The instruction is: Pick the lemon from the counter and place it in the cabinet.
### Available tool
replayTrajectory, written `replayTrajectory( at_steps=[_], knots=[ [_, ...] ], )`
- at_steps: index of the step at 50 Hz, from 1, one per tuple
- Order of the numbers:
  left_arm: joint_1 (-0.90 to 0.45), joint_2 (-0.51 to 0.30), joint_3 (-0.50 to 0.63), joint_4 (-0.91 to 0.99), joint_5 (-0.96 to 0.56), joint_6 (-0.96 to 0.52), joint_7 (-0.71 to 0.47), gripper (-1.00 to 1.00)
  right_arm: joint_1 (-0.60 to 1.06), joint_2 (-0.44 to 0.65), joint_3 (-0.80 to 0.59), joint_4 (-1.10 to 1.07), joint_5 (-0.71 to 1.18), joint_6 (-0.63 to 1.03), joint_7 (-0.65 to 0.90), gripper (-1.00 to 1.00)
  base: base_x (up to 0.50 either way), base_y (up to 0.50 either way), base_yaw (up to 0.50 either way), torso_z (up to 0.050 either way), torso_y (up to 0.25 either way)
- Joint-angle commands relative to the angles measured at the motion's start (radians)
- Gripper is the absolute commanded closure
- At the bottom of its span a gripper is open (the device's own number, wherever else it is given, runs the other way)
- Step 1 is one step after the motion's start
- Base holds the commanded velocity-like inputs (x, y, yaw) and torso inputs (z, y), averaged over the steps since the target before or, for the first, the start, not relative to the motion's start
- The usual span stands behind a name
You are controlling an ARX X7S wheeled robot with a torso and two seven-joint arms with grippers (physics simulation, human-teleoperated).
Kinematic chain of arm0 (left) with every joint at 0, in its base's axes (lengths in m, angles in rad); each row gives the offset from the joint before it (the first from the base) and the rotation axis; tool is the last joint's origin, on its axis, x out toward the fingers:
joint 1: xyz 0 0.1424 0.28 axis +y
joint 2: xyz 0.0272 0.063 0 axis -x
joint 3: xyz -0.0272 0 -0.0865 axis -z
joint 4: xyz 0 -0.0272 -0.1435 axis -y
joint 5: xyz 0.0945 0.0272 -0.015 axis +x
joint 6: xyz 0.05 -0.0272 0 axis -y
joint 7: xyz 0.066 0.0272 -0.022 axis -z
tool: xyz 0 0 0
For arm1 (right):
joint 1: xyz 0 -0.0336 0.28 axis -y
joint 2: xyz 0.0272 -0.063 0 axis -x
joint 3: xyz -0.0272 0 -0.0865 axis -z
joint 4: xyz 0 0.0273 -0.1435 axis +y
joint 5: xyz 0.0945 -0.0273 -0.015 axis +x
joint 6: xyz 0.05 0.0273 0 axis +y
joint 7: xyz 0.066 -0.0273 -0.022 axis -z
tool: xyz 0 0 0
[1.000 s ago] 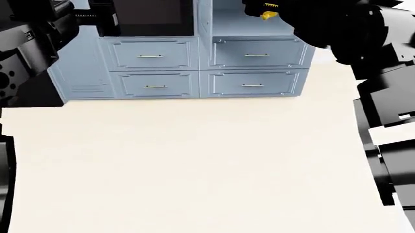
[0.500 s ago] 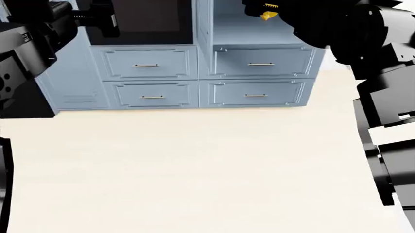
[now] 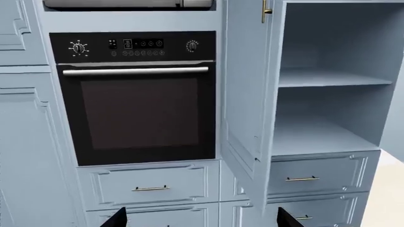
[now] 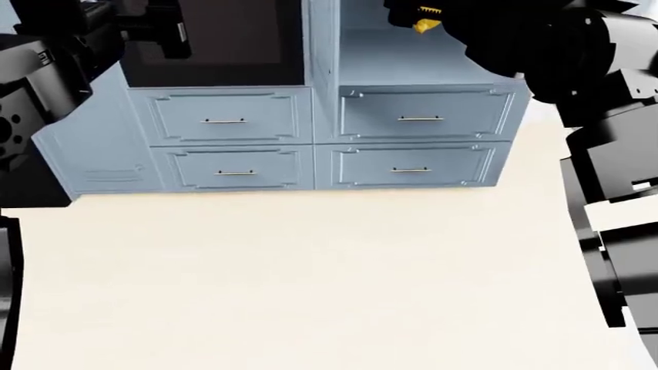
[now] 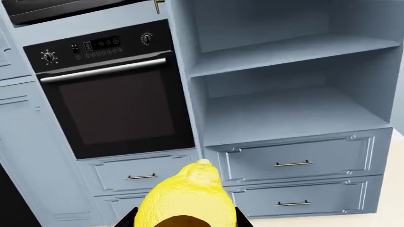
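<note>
In the head view the lemon is mostly hidden by the right tool, itself cut by the top edge; in the right wrist view the lemon runs off the bottom; only two finger tips of the left tool show; the oven panel markings are too small to read.

Head view down over floor; both wrist views facing cabinet, shared.
</note>
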State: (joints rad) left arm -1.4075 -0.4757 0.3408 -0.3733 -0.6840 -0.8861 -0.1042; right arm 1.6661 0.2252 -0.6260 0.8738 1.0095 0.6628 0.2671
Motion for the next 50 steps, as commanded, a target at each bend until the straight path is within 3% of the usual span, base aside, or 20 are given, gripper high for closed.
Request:
replayTrajectory(
  at_steps=[1, 34, 50],
  knots=[
    [0.011, -0.01, -0.01, 0.033, -0.015, -0.02, -0.015, -1.0, 0.006, -0.003, 0.0, 0.009, -0.015, 0.004, -0.01, 1.0, 0.46, -0.16, 0.0, 0.0, 0.0],
    [0.011, -0.01, -0.006, 0.031, -0.019, -0.017, -0.015, -1.0, 0.003, 0.0, 0.001, -0.001, -0.008, 0.014, -0.004, 1.0, 0.07, -0.48, 0.0, 0.0, 0.0],
    [0.008, -0.007, -0.001, 0.019, -0.015, -0.009, -0.011, -1.0, 0.001, 0.0, -0.002, -0.002, -0.011, 0.008, -0.004, 1.0, 0.47, -0.05, 0.0, 0.0, 0.001]
  ],
)
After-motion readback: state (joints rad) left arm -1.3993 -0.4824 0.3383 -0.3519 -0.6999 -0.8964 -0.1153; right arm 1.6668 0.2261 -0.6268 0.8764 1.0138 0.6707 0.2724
